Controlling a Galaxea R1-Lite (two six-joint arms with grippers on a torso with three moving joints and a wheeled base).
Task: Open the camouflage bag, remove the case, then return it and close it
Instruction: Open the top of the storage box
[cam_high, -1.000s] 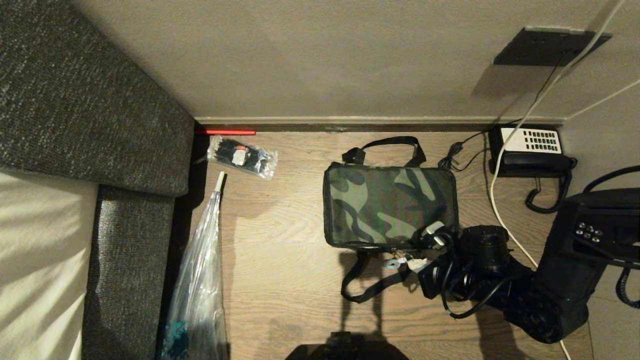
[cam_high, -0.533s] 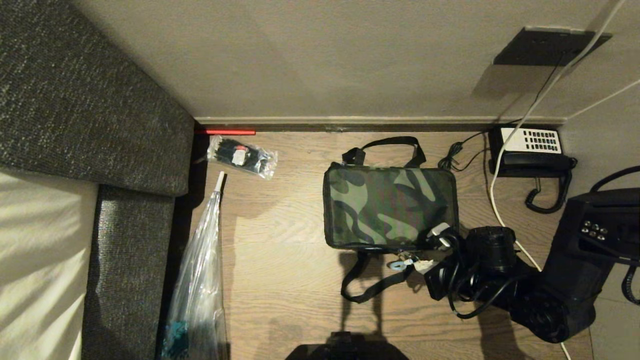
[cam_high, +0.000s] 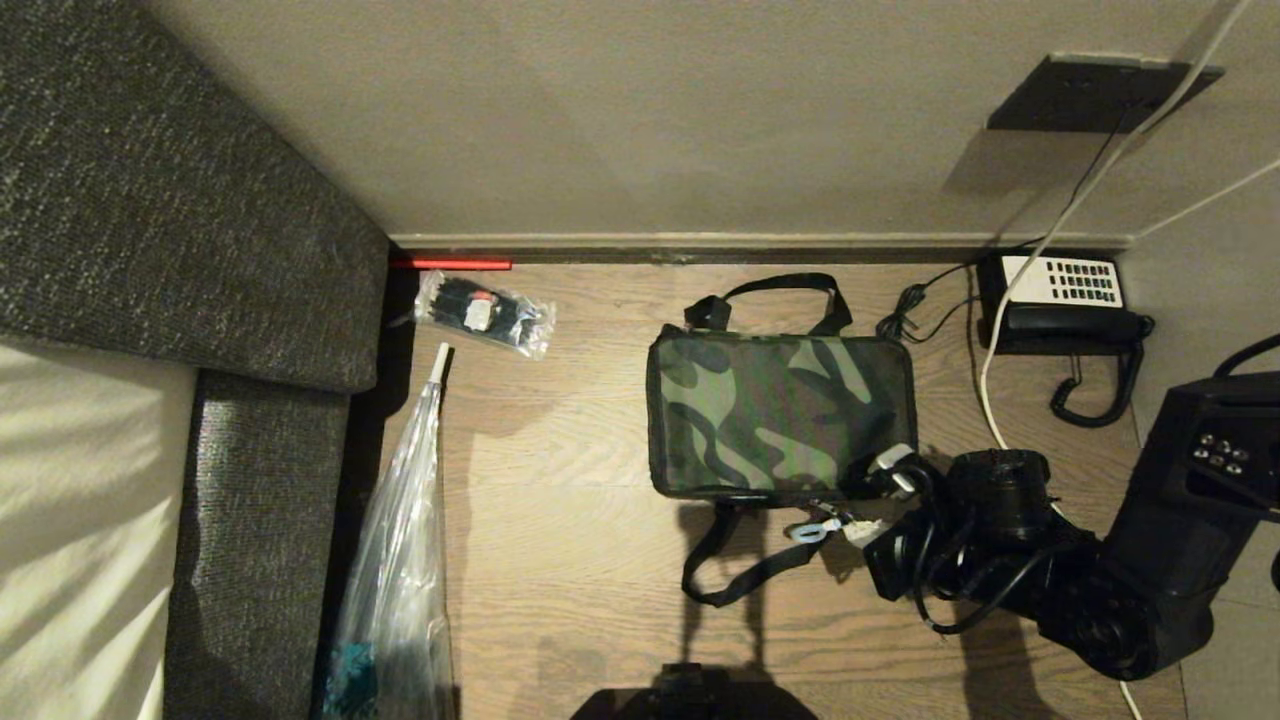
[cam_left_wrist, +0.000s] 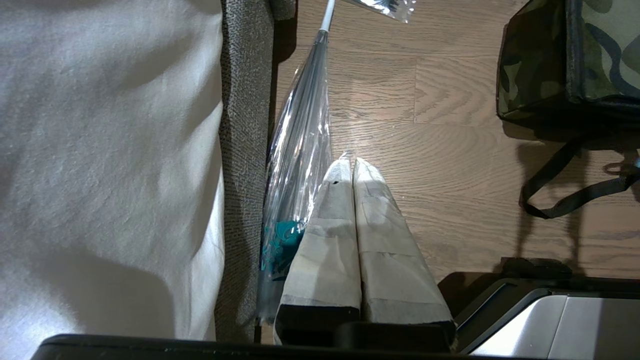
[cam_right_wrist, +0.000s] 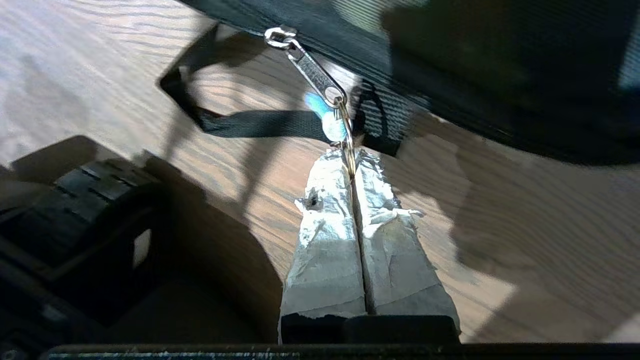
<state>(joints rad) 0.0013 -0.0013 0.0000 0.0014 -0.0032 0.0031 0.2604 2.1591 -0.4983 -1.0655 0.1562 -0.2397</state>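
The camouflage bag (cam_high: 780, 415) lies flat and closed on the wooden floor, one black strap handle (cam_high: 735, 565) trailing toward me. My right gripper (cam_high: 850, 527) is at the bag's near right corner. In the right wrist view it (cam_right_wrist: 351, 160) is shut on the metal ring (cam_right_wrist: 347, 132) of the zipper pull (cam_right_wrist: 315, 75), which carries a pale blue tag. The case is hidden. My left gripper (cam_left_wrist: 352, 162) hangs shut and empty above the floor, beside a folded clear umbrella, with the camouflage bag (cam_left_wrist: 565, 55) off to one side.
A grey sofa (cam_high: 150, 200) and a white sheet fill the left. A folded clear umbrella and a small clear packet (cam_high: 485, 312) lie beside it. A black telephone (cam_high: 1060, 300) and a white cable (cam_high: 995, 400) sit right of the bag, by the wall.
My right arm has shifted to the right along the bag's near edge, and the zipper pull with its blue tag has gone with it. The bag and the left arm have stayed put.
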